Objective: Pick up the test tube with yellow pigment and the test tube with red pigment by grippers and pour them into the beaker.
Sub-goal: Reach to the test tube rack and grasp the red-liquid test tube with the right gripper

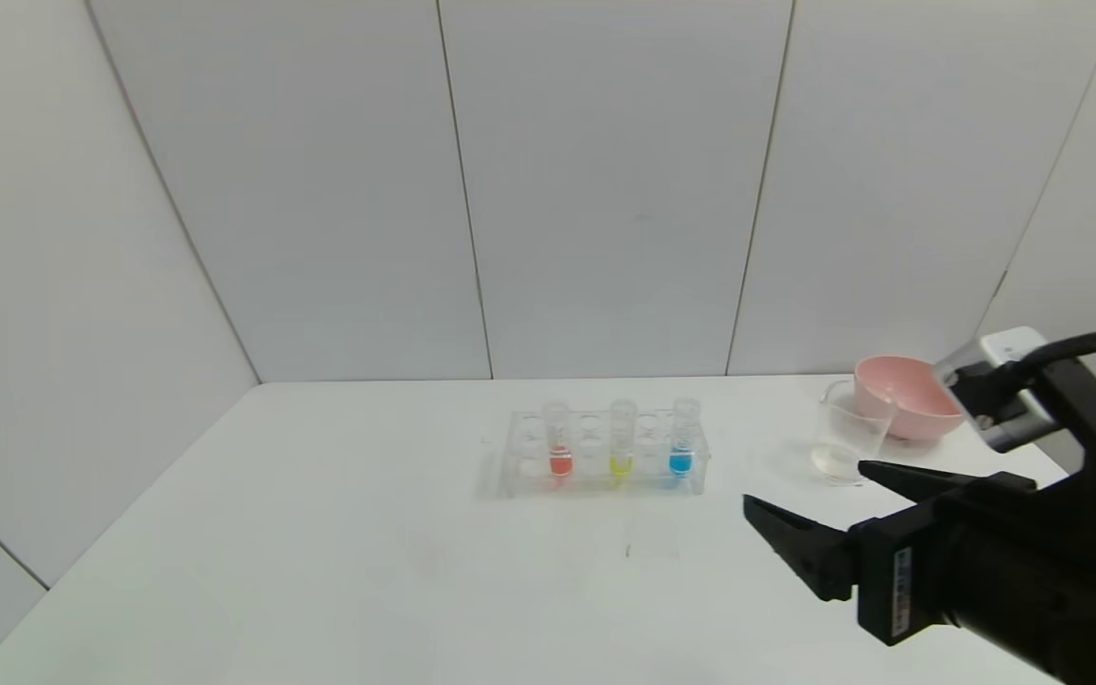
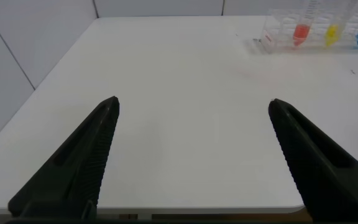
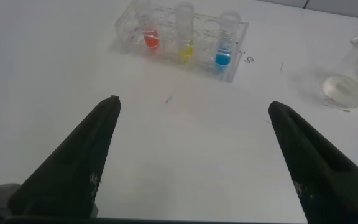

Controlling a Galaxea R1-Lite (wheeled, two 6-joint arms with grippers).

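A broad white table (image 1: 320,571) carries everything, backed by pale grey wall panels (image 1: 605,190). Over the table's near right part hangs the black right end effector (image 1: 810,509), its two tapered fingers spread wide with nothing between them, pointing toward the middle of the table. The left end effector (image 2: 194,109) shows only in its own wrist view, hovering above a bare stretch of table with its black fingers likewise spread wide and empty, well away from the rack. At the far right sits a round pink bowl (image 1: 900,400), and just beside it, on the side toward the rack, stands the small clear tapered beaker (image 1: 843,442) with a pouring lip. Near the centre of the table lies a clear plastic test tube rack (image 1: 600,457) holding three upright tubes in a row: the clear test tube with red pigment (image 1: 558,440) on the robot's left, the clear test tube with yellow pigment (image 1: 621,439) in the middle, and a clear tube with blue liquid (image 1: 683,438) on the side nearest the beaker.
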